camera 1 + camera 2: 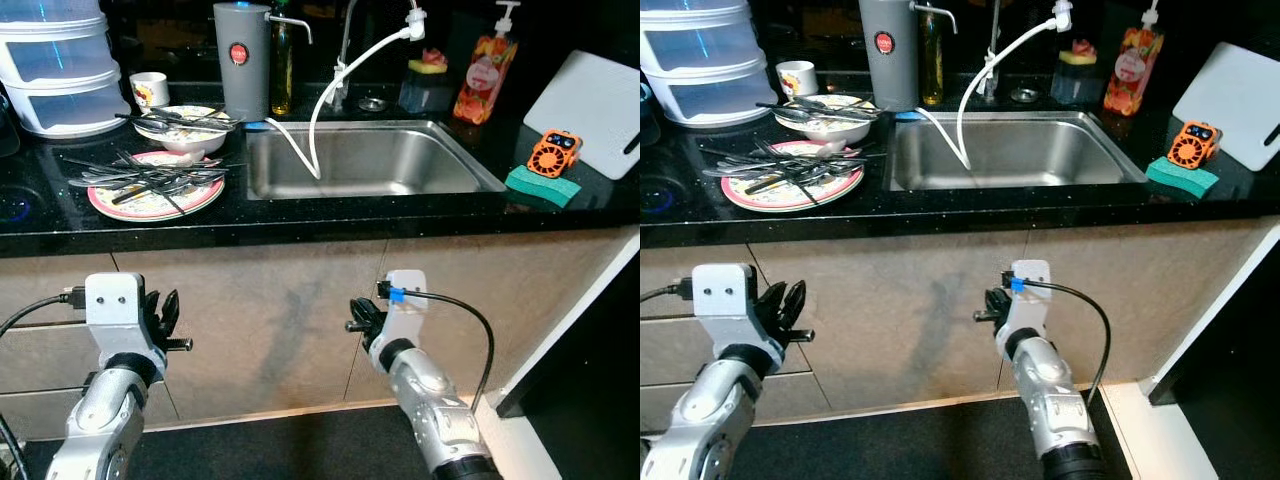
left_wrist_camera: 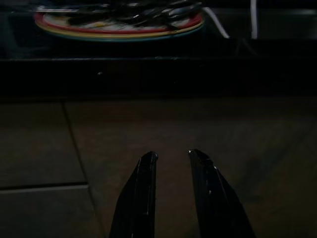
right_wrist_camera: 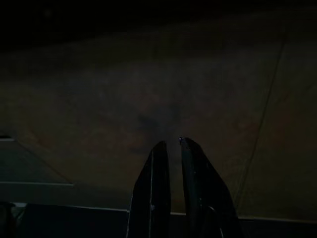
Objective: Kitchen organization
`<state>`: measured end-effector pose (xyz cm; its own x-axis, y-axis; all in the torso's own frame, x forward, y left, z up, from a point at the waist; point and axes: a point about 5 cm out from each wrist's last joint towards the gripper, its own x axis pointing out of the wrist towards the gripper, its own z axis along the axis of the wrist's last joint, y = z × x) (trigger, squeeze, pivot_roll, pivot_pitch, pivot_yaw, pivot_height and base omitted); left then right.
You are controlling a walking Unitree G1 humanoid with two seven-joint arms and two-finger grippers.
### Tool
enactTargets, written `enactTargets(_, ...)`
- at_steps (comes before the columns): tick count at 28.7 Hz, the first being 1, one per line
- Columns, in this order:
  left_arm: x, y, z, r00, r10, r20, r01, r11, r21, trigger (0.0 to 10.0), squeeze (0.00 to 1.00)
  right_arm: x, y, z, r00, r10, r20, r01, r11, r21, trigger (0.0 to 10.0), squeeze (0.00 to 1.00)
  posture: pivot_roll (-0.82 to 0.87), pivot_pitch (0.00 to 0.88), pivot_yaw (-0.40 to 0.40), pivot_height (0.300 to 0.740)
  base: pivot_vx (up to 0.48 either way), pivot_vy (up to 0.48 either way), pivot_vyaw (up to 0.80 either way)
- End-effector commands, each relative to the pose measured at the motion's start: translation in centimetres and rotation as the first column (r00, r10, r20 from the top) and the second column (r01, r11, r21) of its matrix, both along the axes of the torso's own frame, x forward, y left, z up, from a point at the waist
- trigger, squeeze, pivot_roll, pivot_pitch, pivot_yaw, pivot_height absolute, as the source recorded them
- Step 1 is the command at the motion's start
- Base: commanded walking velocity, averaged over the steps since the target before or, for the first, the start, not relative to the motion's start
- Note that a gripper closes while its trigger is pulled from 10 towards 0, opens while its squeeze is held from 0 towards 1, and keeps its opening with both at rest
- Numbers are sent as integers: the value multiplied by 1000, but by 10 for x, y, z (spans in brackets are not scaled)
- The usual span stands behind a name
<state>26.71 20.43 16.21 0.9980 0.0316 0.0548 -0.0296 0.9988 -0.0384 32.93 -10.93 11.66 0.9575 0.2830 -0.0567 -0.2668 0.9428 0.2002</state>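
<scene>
A red-rimmed plate (image 1: 120,208) piled with several dark forks and spoons (image 1: 150,178) lies on the black counter, left of the steel sink (image 1: 400,165). Behind it a white bowl (image 1: 185,135) holds more cutlery. Both arms hang low in front of the beige cabinet fronts, below the counter edge. My left gripper (image 1: 160,318) sits under the plate, fingers slightly apart and holding nothing; in the left wrist view the gripper (image 2: 172,154) points at the cabinet front. My right gripper (image 1: 358,318) is below the sink, its fingers (image 3: 159,163) nearly together and facing the cabinet.
Along the back stand stacked clear containers (image 1: 60,65), a white cup (image 1: 150,88), a grey dispenser (image 1: 242,60), and a white hose (image 1: 330,95) hanging into the sink. To the right are a soap bottle (image 1: 485,75), green sponge (image 1: 541,185), orange gadget (image 1: 555,152) and white board (image 1: 595,105).
</scene>
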Motion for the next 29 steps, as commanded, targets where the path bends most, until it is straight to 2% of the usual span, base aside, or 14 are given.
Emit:
enactTargets(1, -3, 3, -4, 1000, 14, -17, -14, 1000, 10, 10000, 0, -2, 6, -3, 1000, 19, -19, -19, 1000, 2, 10000, 0, 7, 93, -60, 740, 0, 0, 0)
enactTargets(10, -2, 1, 0, 999, -28, -33, 32, 993, 117, 10000, 0, -2, 0, -5, 1000, -9, -22, 9, 1000, 12, 10000, 0, 10, 113, -62, 740, 0, 0, 0)
enactTargets(13, -3, 1, 8, 999, -36, -4, 36, 990, 133, 10000, 0, 2, -11, 11, 996, -72, 60, 67, 995, 77, 10000, 0, 15, 113, -59, 740, 0, 0, 0)
enactTargets(16, -2, 7, 22, 998, -1, 56, -9, 986, 168, 10000, 0, 6, -14, 31, 988, -80, 130, 64, 990, 123, 10000, 0, 14, 112, -54, 740, 0, 0, 0)
enactTargets(18, -2, 13, 32, 995, 49, 90, -64, 983, 171, 10000, 0, 8, -15, 41, 985, -70, 159, 51, 991, 122, 10000, 0, 14, 112, -54, 740, 0, 0, 0)
enactTargets(21, 0, 18, 39, 991, 80, 107, -97, 982, 163, 10000, 0, 9, -13, 49, 981, -47, 186, 27, 993, 111, 10000, 0, 19, 116, -56, 740, 0, 0, 0)
enactTargets(24, 3, 15, 43, 994, 34, 106, -53, 981, 184, 10000, 0, 11, -8, 66, 972, -20, 235, -9, 993, 119, 10000, 0, 22, 113, -55, 740, 0, 0, 0)
enactTargets(29, 3, 13, 49, 992, 25, 120, -48, 979, 198, 10000, 0, 12, -7, 82, 959, -27, 282, -14, 990, 142, 10000, 0, 19, 113, -54, 740, 0, 0, 0)
